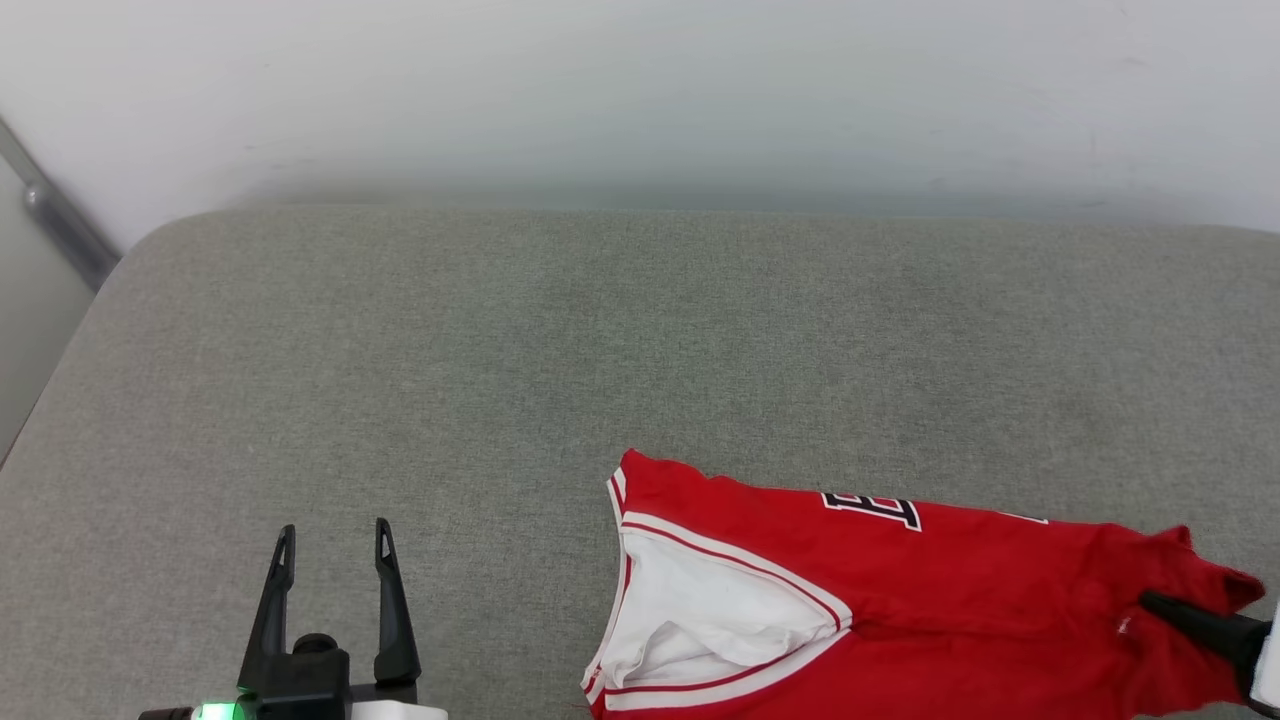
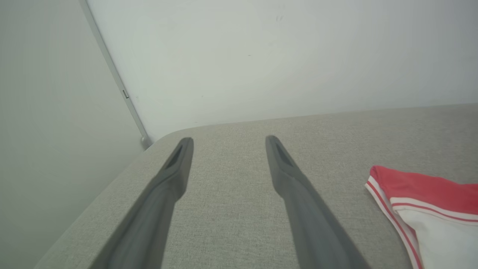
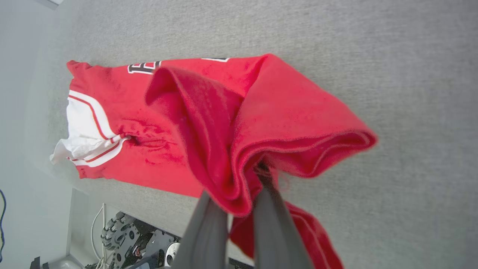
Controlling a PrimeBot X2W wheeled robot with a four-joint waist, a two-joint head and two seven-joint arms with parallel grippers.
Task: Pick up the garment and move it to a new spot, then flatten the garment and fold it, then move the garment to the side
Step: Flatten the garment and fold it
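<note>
right gripper [image 3: 241,198]: clenched on a bunched red fold of the garment [image 1: 900,600]; both fingers [image 3: 209,228] run up into the cloth; tips hidden by the fold
right gripper, head view: at the lower right edge; one dark finger pokes into the garment's crumpled right end
left gripper [image 1: 333,530]: released; fingers spread, nothing between them; over bare cushion [image 1: 500,350] at the lower left; not touching the cushion
left gripper to garment: well apart; garment lies to its right
garment, place: on the cushion, lower right of the head view, near the front edge
garment, lie: stretched left to right; left part flat; right end lifted and gathered at the right gripper; a red flap hangs below the fingers in the right wrist view
neck opening: white inside, red-and-white striped trim, at the garment's left end
letters [image 1: 872,508]: black, white outline, partly seen along the far edge; not readable
cushion: grey weave, rounded far-left corner
wall [image 1: 640,90]: pale, plain, behind the cushion
rail [image 1: 60,225]: grey, slanted, at far left
robot base [image 3: 123,231]: wheels and cable below the cushion's edge in the right wrist view
</note>
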